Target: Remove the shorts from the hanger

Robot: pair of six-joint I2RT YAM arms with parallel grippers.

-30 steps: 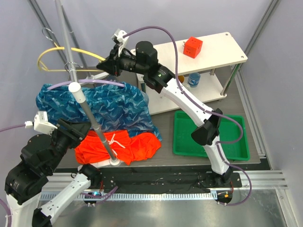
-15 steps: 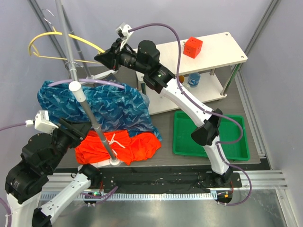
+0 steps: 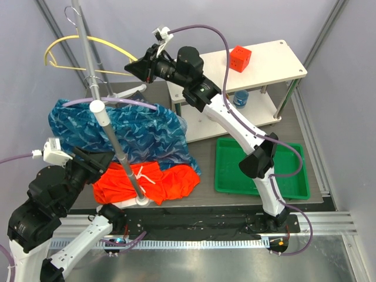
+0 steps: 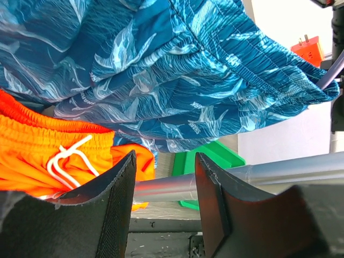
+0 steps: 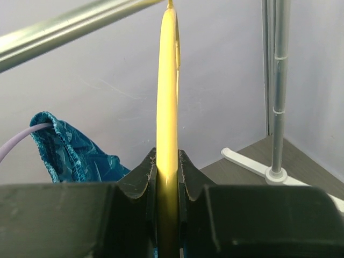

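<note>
The yellow hanger (image 3: 114,48) is bare and in the air at the back left, with my right gripper (image 3: 134,66) shut on one end of it. In the right wrist view the hanger (image 5: 167,80) runs straight up from the closed gripper (image 5: 167,156). The blue-teal shorts (image 3: 135,132) hang on the rack above the table, apart from the hanger. The orange shorts (image 3: 164,179) with a white drawstring (image 4: 70,156) lie in front of them. My left gripper (image 3: 104,158) hangs open by the orange shorts, nothing between its jaws (image 4: 164,158), the silver rack pole (image 4: 258,174) beyond them.
A silver rack pole (image 3: 111,141) rises from a white base (image 3: 141,201) at the front. A second stand pole (image 3: 85,47) is at the back left. A green tray (image 3: 261,167) lies to the right. A white shelf (image 3: 276,64) carries a red cube (image 3: 239,57).
My right gripper has lifted the yellow hanger up and back, away from the blue-teal shorts. The shorts and my left arm have stayed put.
</note>
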